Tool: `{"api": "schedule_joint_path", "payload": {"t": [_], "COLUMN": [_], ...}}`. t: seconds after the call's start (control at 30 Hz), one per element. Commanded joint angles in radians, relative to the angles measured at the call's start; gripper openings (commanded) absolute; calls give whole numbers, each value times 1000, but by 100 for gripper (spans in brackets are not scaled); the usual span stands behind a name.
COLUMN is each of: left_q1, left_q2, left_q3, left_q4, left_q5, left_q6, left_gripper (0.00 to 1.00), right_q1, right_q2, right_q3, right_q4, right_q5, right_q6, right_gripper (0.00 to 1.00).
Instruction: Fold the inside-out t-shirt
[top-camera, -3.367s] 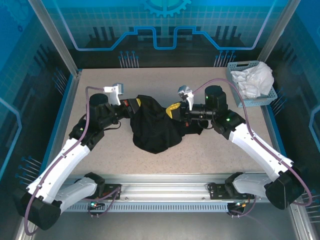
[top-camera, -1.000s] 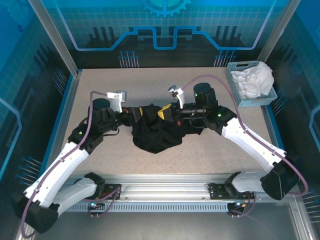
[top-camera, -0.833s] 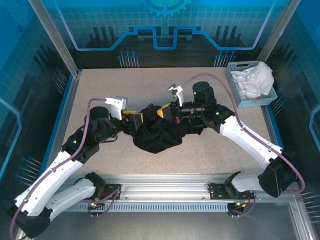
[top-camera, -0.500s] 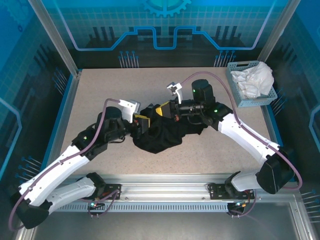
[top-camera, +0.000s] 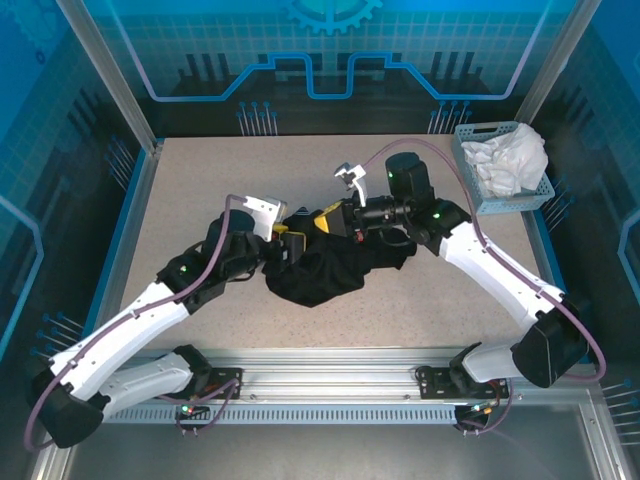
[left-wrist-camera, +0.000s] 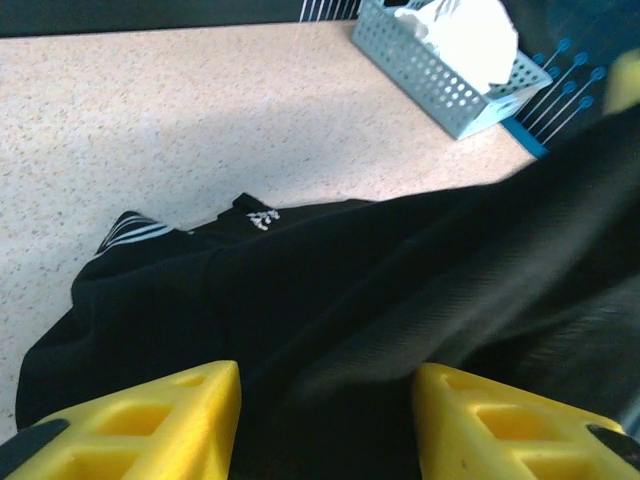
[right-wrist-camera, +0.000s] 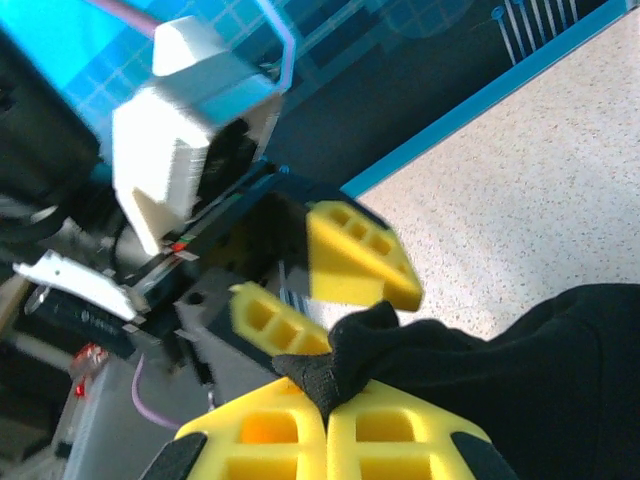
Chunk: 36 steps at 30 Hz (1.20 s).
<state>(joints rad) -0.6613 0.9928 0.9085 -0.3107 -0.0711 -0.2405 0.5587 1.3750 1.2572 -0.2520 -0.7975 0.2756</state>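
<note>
The right jaws pinch the black t-shirt (right-wrist-camera: 520, 380), the left jaws gape; its white logo (left-wrist-camera: 262, 222) is illegible.

The speckled beige table (top-camera: 200, 180) bears a pale blue basket (top-camera: 500, 205) at its far right corner. A bunched black t-shirt (top-camera: 315, 275) lies well left of the basket, nearer the front.

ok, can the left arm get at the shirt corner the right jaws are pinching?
Probably yes. The left jaws stand open right next to the t-shirt corner held in the shut right jaws; nothing sits between them.
</note>
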Motion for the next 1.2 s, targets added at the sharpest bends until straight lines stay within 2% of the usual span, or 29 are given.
{"api": "schedule_joint_path", "payload": {"t": [0.0,0.1,0.17,0.2,0.27,0.33,0.4,0.5,0.53,0.6,0.67,0.8,0.87,0.93,1.03,1.17], "left_q1": [-4,-4,-3,-2,-1,0,4,9,9,9,9,9,9,10,10,11], "left_q2": [35,73,102,117,138,144,132,97,88,79,76,65,60,57,52,46], "left_q3": [48,69,85,92,105,105,93,68,62,56,52,41,38,38,36,35], "left_q4": [-26,-12,1,12,30,49,74,124,140,167,179,195,199,199,201,199], "left_q5": [-18,45,104,143,209,276,324,393,407,406,383,326,304,287,280,277], "left_q6": [33,38,43,42,34,25,3,-66,-104,-183,-250,-314,-318,-318,-316,-314], "left_gripper": [56,67,67,64,50,25,1,0,0,0,0,0,0,0,0,0], "right_q1": [-23,-34,-36,-38,-45,-67,-82,-82,-78,-53,-24,6,26,47,76,105], "right_q2": [7,16,15,13,5,-14,-35,-42,-43,-59,-88,-179,-233,-273,-286,-249], "right_q3": [67,91,102,105,105,98,95,119,123,108,80,4,-56,-119,-178,-206], "right_q4": [-170,-241,-281,-293,-306,-309,-325,-401,-422,-427,-412,-370,-325,-273,-205,-133], "right_q5": [-104,-174,-195,-187,-150,-82,58,508,619,761,839,843,807,718,629,588], "right_q6": [-177,-260,-306,-319,-322,-298,-252,-133,-107,-87,-79,-68,-65,-52,-6,29], "right_gripper": [0,0,0,0,0,0,3,16,17,22,27,36,39,44,50,52]}}
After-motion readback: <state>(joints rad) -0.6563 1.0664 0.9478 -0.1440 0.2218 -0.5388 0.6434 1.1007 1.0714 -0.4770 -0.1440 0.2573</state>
